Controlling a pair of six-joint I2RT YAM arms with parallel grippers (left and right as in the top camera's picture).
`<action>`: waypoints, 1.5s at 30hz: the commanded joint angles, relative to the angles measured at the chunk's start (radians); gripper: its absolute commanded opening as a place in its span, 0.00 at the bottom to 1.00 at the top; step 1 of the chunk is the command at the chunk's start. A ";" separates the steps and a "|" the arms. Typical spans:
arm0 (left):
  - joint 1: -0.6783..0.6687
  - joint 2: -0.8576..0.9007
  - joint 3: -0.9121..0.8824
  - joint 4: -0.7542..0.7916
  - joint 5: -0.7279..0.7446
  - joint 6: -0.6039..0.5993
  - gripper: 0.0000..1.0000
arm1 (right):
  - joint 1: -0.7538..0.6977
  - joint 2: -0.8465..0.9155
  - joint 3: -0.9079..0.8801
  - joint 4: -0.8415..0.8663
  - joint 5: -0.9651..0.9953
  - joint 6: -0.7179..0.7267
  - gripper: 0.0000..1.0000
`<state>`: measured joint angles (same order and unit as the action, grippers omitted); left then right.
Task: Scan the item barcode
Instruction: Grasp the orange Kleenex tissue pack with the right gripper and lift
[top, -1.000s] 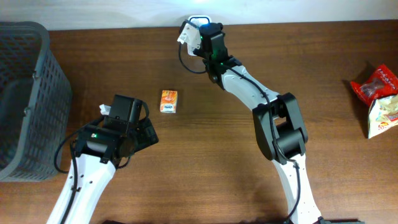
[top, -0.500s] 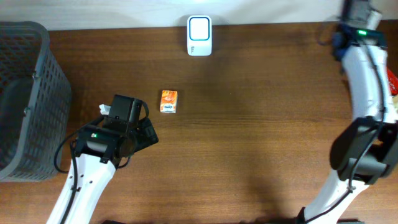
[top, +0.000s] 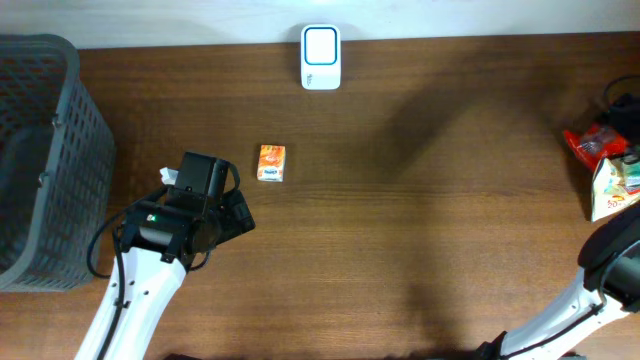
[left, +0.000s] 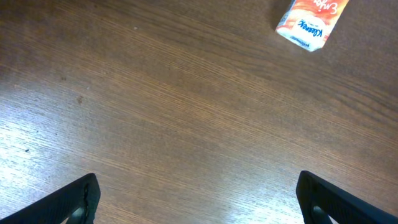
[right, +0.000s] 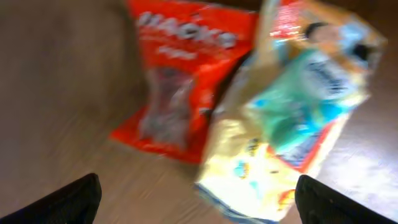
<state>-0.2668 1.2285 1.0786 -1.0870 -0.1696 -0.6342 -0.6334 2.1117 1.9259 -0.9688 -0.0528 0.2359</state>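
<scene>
left fingers (left: 76, 202) spread wide and empty; right fingers (right: 74, 200) likewise parted, the right arm (top: 608, 262) stretched far out.
</scene>
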 joint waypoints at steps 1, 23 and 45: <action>0.001 -0.003 0.005 0.001 -0.011 -0.013 0.99 | 0.060 0.002 -0.005 -0.023 -0.542 -0.230 0.99; 0.001 -0.003 0.005 0.001 -0.011 -0.013 0.99 | 1.167 0.319 -0.005 0.321 -0.467 0.383 0.48; 0.001 -0.003 0.005 0.001 -0.011 -0.013 0.99 | 0.962 0.262 0.309 0.154 0.199 -0.032 0.04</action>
<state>-0.2668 1.2289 1.0786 -1.0870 -0.1696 -0.6342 0.3183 2.4393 2.1246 -0.8856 -0.3069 0.2974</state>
